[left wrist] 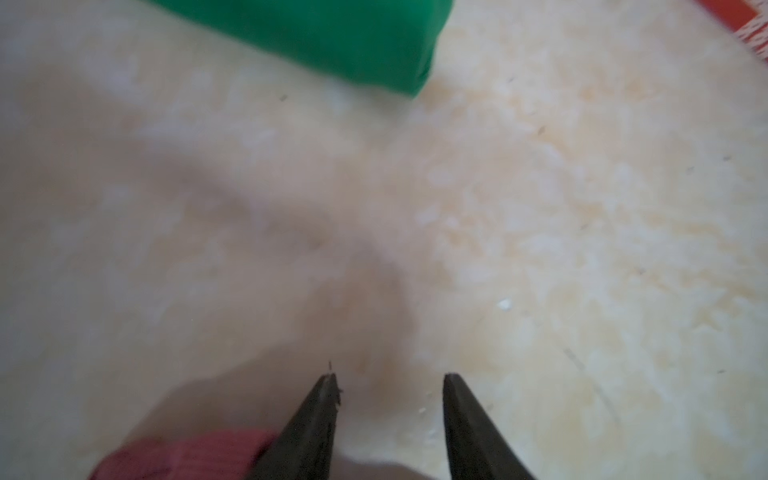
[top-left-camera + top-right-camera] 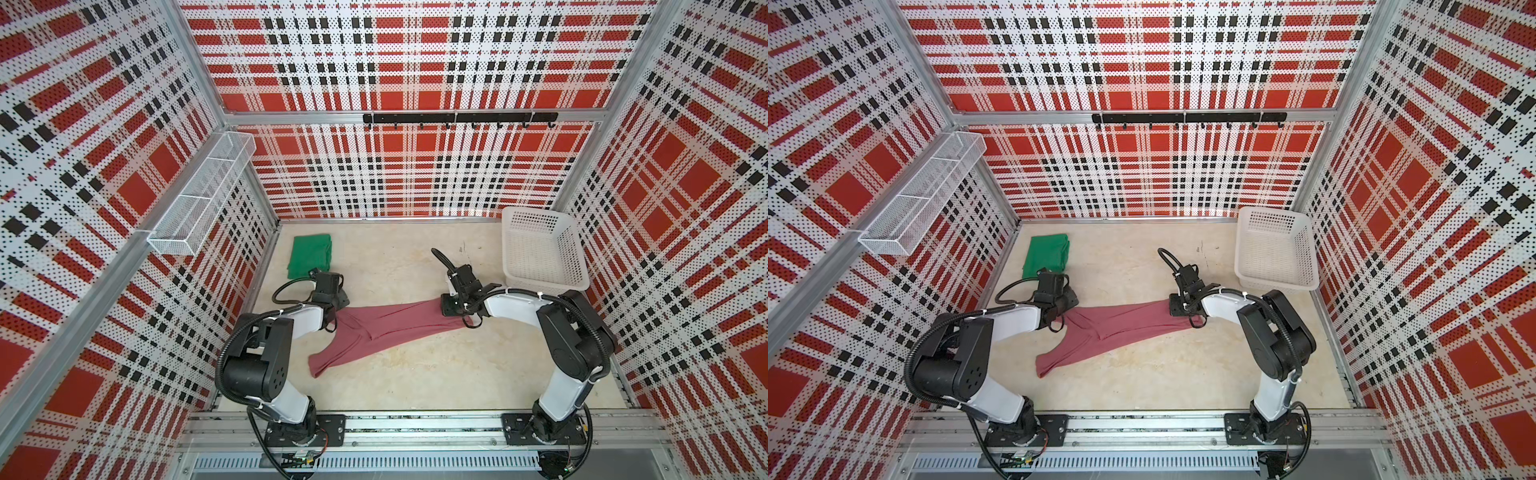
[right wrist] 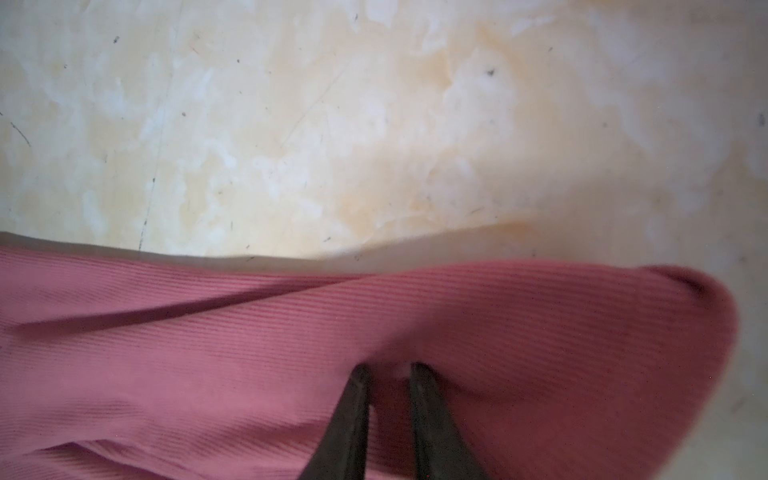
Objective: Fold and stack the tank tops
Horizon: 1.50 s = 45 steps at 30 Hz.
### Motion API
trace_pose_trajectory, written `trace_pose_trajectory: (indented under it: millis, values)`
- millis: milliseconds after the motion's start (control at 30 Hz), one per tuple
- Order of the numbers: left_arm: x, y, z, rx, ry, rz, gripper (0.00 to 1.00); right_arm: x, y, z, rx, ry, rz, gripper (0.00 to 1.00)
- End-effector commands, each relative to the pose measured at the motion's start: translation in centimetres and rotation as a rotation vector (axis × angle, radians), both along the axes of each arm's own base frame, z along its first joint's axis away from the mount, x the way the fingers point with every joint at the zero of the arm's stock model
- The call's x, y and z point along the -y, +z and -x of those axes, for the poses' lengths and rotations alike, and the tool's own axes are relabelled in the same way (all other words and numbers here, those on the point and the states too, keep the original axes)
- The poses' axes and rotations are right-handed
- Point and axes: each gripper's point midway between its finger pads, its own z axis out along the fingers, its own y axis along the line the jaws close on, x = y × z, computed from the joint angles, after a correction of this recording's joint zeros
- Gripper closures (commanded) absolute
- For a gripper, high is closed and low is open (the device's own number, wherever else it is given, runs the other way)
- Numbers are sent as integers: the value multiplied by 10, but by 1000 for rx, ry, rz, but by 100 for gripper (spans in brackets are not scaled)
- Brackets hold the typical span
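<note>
- Plaid walls (image 2: 415,62), red, black and white perforated panels, box you in on three sides.
- Next up is the table (image 2: 415,374), a pale mottled beige surface with scuffs and little dark specks.
- Your white plastic basket (image 2: 536,232) sits in the far right corner, right up against the side wall. All you see inside it is its own holed floor.
- A wire mesh shelf (image 2: 199,195) hangs on the left wall, split into three compartments. Just mesh is showing through.
- The pink tank top (image 2: 386,328) is mid-table and unfolded, pulled out long between your two arms, and it's the same in both top views (image 2: 1117,322). One end trails toward the near left side.
- The green tank top (image 2: 311,254) is folded into a neat rectangle at the far left of the table, near the left wall and well apart from the basket.
- A black hook rail (image 2: 459,118) runs along the back wall.
- Your right gripper (image 3: 390,368) is down at the pink tank top, fingers slightly apart and not yet closed on the ribbed cloth. The edge beside it is lifted, throwing a shadow on the table.
- Your left gripper (image 1: 388,376) has its jaws apart with bare table between the tips. A bit of pink cloth lies just beside one finger, and the green one is off ahead of it.
</note>
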Motion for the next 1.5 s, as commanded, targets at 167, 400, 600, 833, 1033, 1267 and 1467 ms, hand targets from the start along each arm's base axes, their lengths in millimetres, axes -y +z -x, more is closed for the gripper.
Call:
trace_pose_trajectory:
  millis: [167,400,600,833,1033,1267,1467]
  values:
    - [-53,20,57,142,263,15,55,17,-17,6,-8,-78,49,78]
    - [-65,66,52,245,273,8,54,19,-3,5,50,-89,25,78]
    - [-3,74,39,227,93,97,54,21,48,0,276,-54,-83,77]
    - [48,9,73,69,10,192,61,10,31,-5,174,-1,2,100]
    - [63,-15,90,33,0,218,69,21,-1,-3,110,-22,84,100]
    - [79,-26,59,36,-29,229,73,33,-14,21,41,-53,96,100]
    - [114,-40,15,26,-116,249,73,51,-30,75,-68,-122,101,100]
